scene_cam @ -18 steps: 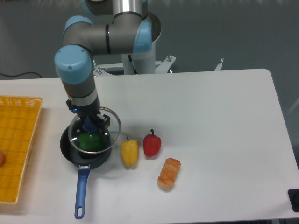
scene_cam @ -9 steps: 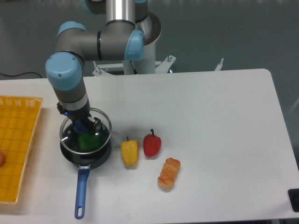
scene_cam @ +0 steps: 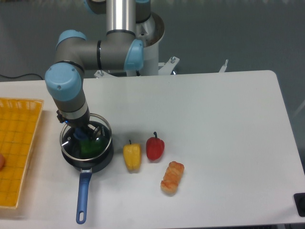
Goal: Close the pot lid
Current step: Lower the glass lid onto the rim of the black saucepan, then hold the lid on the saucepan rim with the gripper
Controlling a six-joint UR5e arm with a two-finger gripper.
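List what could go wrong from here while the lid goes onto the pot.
1. The lid looks roughly centred on the pot, but whether its rim is seated cannot be told; released early, it might settle askew.
2. The green item inside may prop the lid.
3. The yellow pepper lies close by; a sideways retreat by the gripper could knock it.

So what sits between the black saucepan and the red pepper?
A yellow pepper stands between the black saucepan and the red pepper, per the fixed camera.

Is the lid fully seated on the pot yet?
Cannot tell. The lid lies over the pot, rim roughly matching its outline, gripper at the knob. This top view doesn't show any gap.
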